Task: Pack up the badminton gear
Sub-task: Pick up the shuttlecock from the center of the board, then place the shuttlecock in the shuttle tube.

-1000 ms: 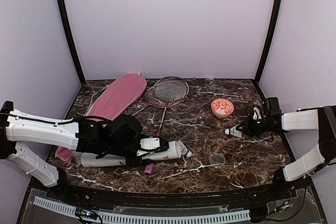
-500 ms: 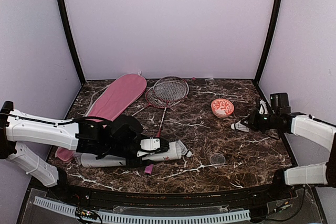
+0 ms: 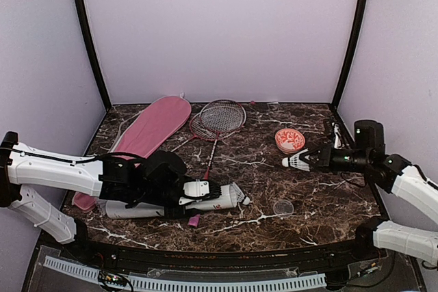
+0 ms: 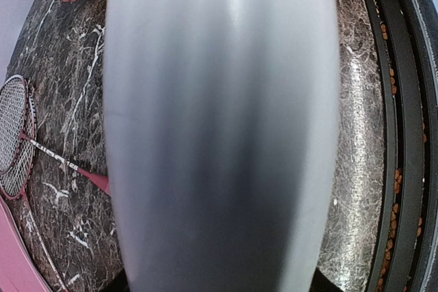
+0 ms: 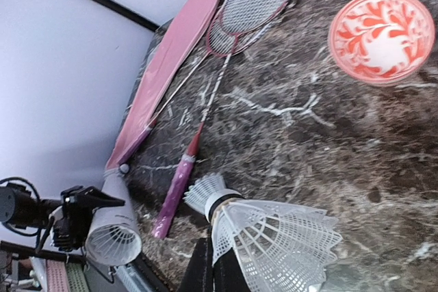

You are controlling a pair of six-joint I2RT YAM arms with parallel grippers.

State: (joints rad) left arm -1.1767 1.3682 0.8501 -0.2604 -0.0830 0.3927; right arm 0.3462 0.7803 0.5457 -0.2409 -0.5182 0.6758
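Observation:
The white tube [image 3: 217, 200] lies on its side near the front edge, and my left gripper [image 3: 194, 191] is shut around its middle. In the left wrist view the tube [image 4: 219, 128] fills the frame and hides the fingers. My right gripper [image 3: 313, 161] is shut on a white shuttlecock [image 3: 295, 161], held above the table with its wide skirt [image 5: 280, 241] close to the right wrist camera. The tube's open end [image 5: 113, 241] faces right and shows a shuttlecock skirt inside. Two red-framed rackets [image 3: 219, 117] lie at the back, beside the long pink bag [image 3: 154, 128].
A red-and-white patterned bowl [image 3: 289, 140] stands just behind the held shuttlecock. A small clear lid [image 3: 282, 207] lies front right. A racket's pink handle [image 5: 174, 193] reaches toward the front edge, next to the tube's mouth.
My right gripper has closed on the shuttlecock, lifted it off the table and carried it a little to the left. The left arm and the tube have not moved.

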